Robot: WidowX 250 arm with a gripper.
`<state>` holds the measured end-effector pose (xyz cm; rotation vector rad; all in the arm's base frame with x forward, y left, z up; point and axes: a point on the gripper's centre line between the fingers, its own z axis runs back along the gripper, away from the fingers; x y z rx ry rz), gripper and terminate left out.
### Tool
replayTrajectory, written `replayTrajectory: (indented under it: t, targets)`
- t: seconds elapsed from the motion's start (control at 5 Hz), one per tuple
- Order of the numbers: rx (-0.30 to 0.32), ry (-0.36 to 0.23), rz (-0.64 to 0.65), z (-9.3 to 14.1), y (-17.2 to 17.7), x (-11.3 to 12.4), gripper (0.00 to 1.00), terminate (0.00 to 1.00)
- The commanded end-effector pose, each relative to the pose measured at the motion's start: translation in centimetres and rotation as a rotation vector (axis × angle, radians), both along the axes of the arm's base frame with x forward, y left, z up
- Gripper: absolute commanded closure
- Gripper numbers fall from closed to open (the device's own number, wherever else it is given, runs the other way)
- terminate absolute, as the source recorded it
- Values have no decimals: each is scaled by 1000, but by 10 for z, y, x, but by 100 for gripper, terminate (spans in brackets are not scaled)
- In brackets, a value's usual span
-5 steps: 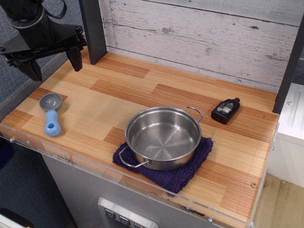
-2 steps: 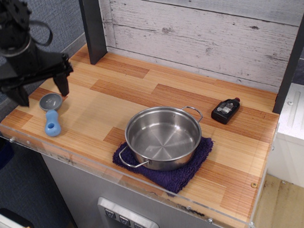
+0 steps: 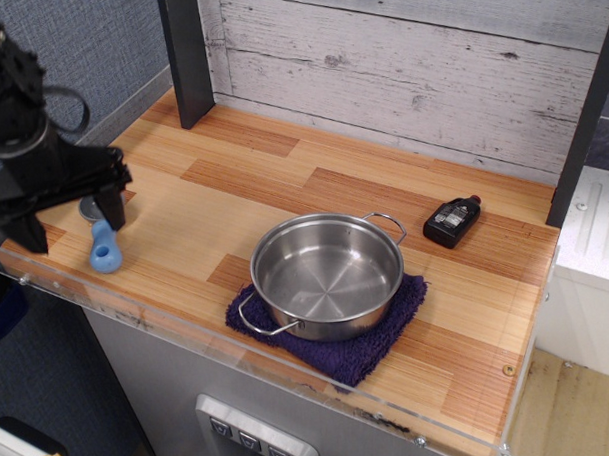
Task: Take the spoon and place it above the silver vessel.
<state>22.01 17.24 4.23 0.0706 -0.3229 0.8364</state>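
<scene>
The spoon (image 3: 104,250) lies at the table's left front corner, its light-blue handle with a hole pointing toward me. Its grey bowl is mostly hidden behind my gripper. My gripper (image 3: 70,226) hangs open just over the spoon, one black finger (image 3: 112,207) right of the bowl and the other off the left edge. The silver vessel (image 3: 328,274) sits upright on a purple cloth (image 3: 383,335) near the front middle, empty, with two thin loop handles.
A small black bottle (image 3: 451,221) lies at the right rear. A dark post (image 3: 186,54) stands at the back left against the whitewashed plank wall. A clear acrylic lip (image 3: 168,323) runs along the table's front edge.
My gripper has come down and toward the front left, from high above the back corner to straddling the spoon's bowl. The spoon and pot have not moved.
</scene>
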Motion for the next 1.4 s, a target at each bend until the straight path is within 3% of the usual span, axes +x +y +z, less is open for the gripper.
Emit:
replayTrajectory:
  t: [0.0,0.6,0.8,1.0,1.2]
  targets:
    - [4,8,14,-9,9,2,0,0]
    - [-7,45,0,-28,-7,21,0,0]
    - [2,46,0,-29,-11,22,100,0]
    - [20,39,16,-20,-8,22,100,0]
    - [68,17,-4,7,4,24,100,0]
